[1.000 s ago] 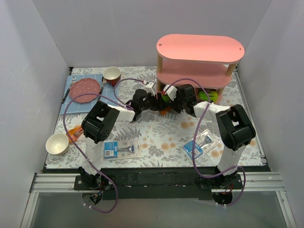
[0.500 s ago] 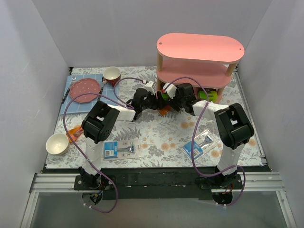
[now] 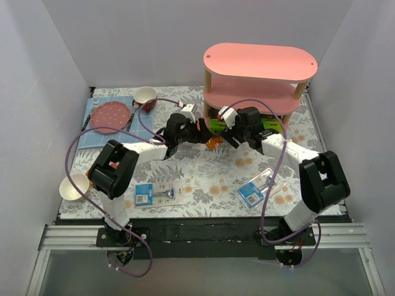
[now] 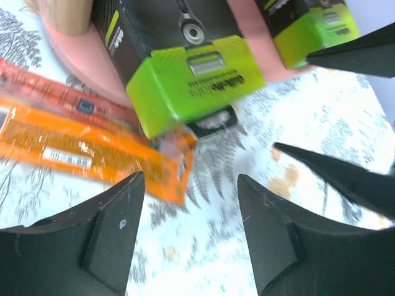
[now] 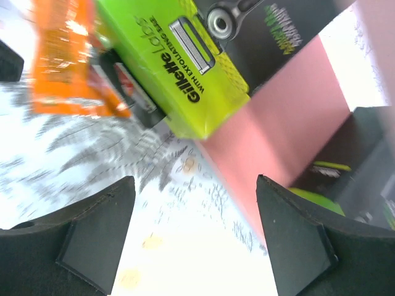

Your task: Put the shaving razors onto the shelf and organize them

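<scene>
both arms have stretched closer to the shelf (image 3: 259, 61). left gripper (image 4: 191, 179) is part open and right gripper (image 5: 194, 182) gapes wide, both empty, facing one grey-green box (image 4: 191, 86) overhanging the shelf's bottom board; a second box (image 4: 308, 28) sits further in. two blister packs (image 3: 157, 193) (image 3: 256, 190) wait well before the shelf.

The shelf (image 3: 260, 61) stands at the far right of the table (image 3: 203, 172). On its lowest board lie 2 boxes. The left box (image 3: 218, 125) sticks out over the edge of the board, and the right box (image 3: 273, 125) lies further right. A packet (image 3: 214, 143) lies on the table, just before the left box. Near the front edge lie the left blister pack (image 3: 158, 193) and the right blister pack (image 3: 255, 191), well apart. A plate (image 3: 111, 116) and a cup (image 3: 145, 95) are at the far left, and a bowl (image 3: 73, 187) is at the near left.
</scene>
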Controlling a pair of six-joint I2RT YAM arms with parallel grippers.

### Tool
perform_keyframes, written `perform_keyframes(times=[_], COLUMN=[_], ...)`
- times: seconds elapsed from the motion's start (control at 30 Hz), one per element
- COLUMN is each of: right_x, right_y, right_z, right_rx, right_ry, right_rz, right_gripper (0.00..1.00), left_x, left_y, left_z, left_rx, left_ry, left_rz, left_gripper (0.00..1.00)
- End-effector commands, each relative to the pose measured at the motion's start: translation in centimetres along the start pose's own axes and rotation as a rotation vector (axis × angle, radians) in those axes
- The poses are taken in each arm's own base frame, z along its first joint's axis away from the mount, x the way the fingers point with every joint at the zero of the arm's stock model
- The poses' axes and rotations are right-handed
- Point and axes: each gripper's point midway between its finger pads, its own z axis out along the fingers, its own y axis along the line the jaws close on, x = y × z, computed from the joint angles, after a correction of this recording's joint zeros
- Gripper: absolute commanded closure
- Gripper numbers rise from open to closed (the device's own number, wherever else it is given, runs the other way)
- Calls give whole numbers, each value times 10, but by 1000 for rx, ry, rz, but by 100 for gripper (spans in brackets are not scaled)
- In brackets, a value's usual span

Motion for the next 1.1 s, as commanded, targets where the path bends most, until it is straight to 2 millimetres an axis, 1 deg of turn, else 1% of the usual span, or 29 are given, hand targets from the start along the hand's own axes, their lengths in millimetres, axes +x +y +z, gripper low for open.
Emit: perform_keyframes(times=[0.0,0.03,0.07,0.1,0.13,0.17,0.2,0.23,0.27,0.3,0.33,0.37,0.4,0.47,0.5,0.53,0.57,0.6,0.67,0.7,0.73,0.8,0.83,0.9,1.0,1.07], right_x=[-8,0,4,4,-1,3,7,6,7,12,15,23,26,38,43,46,46,51,55,59,68,81,89,99,116,123], right_y=[20,26,32,35,42,51,60,66,70,75,76,80,82,78,79,70,67,69,69,71,72,76,75,80,90,93], right_z=[-37,-46,-52,-57,-68,-76,-81,-91,-94,-97,-102,-107,-111,-119,-123,-127,-128,-133,-136,-137,-139,-141,-143,-148,-161,-164], right_rx=[-111,-138,-161,-179,-222,-261,-294,-329,-341,-362,-368,-394,-415,-421,-452,-445,-453,-498,-544,-570,-598,-628,-638,-679,-757,-774], right_ry=[3,42,60,67,50,64,69,60,60,68,66,76,72,74,66,56,45,44,48,48,56,62,66,67,83,93], right_rz=[57,94,107,121,138,160,167,175,175,167,147,78,41,-22,-68,-75,-92,-155,-215,-253,-305,-340,-360,-363,-411,-447], right_gripper=[13,13,13,12,12,12,12,12,12,11,11,10,9,6,5,5,4,5,7,7,8,9,9,11,15,18], left_x=[-12,0,3,2,15,17,17,30,35,41,50,50,60,62,67,65,64,68,68,69,70,77,80,82,76,74], left_y=[-9,-5,-2,-2,-1,4,-3,-4,-2,-5,-14,-15,-17,-26,-25,-25,-26,-24,-19,-17,-11,-2,2,10,7,2], left_z=[-38,-44,-49,-56,-65,-72,-79,-89,-96,-107,-115,-120,-130,-141,-147,-151,-154,-160,-166,-172,-175,-184,-187,-190,-189,-186], left_rx=[-26,-44,-55,-64,-69,-64,-24,-9,5,26,95,128,147,207,213,215,230,238,228,218,230,219,228,204,211,211], left_ry=[21,73,93,104,164,184,202,272,295,332,381,400,454,488,515,511,513,539,562,598,612,669,683,709,687,669], left_rz=[-3,-26,-41,-57,-85,-102,-99,-112,-69,-51,-31,32,44,81,112,125,140,167,212,225,303,370,426,459,471,431], left_gripper=[39,39,38,38,37,36,36,36,36,36,36,36,36,36,36,36,35,34,34,34,33,34,35,35,36,36])
